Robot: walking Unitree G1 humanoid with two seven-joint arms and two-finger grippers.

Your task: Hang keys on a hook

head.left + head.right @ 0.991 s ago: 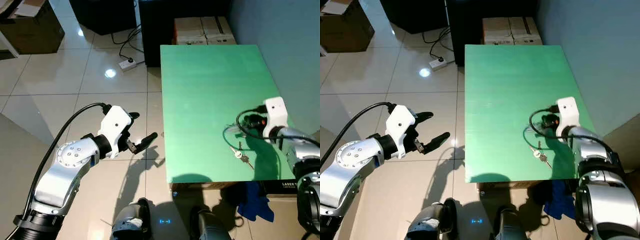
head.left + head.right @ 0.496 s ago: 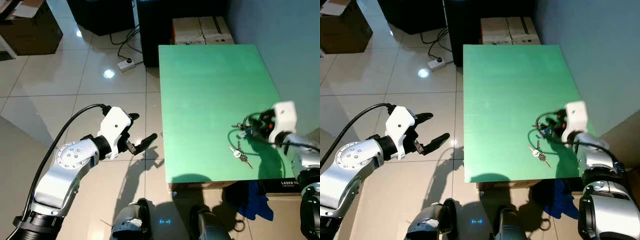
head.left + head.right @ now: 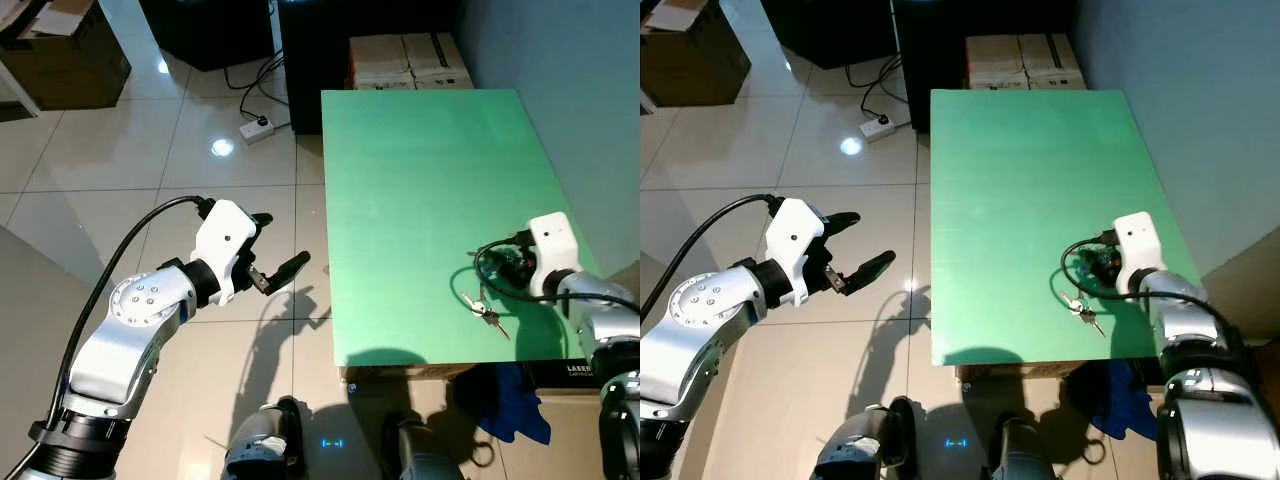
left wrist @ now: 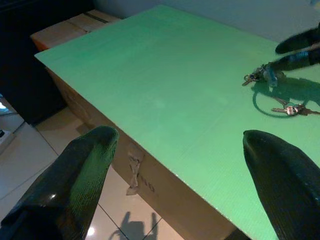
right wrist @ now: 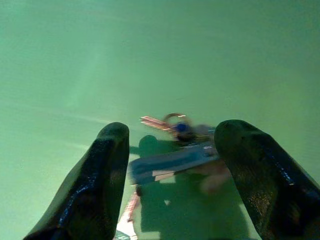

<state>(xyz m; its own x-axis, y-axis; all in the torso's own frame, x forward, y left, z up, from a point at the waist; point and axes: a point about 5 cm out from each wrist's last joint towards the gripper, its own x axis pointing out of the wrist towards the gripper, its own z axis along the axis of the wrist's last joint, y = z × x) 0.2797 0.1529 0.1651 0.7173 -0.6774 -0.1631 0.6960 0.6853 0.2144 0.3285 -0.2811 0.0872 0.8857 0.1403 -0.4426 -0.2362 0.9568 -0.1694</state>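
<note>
A bunch of keys [image 3: 483, 308] on a ring with a blue tag [image 5: 176, 159] lies on the green table [image 3: 420, 170] near its front right corner. My right gripper [image 3: 503, 268] is low over the table just behind the keys. It is open, its two black fingers [image 5: 105, 170] standing either side of the blue tag and the ring. My left gripper [image 3: 280, 242] is open and holds nothing. It hangs over the tiled floor, left of the table's front edge, pointing at the table; the keys [image 4: 292, 109] lie far from it.
Cardboard boxes [image 3: 405, 62] stand behind the table against dark furniture. A white power strip [image 3: 255, 127] with cables lies on the floor to the left. A brown box [image 3: 60, 50] sits at the far left. A blue cloth [image 3: 520, 400] lies below the table's front right corner.
My right gripper has shifted a little and come down closer to the keys, which stay on the table. My left gripper has risen slightly, still open.
</note>
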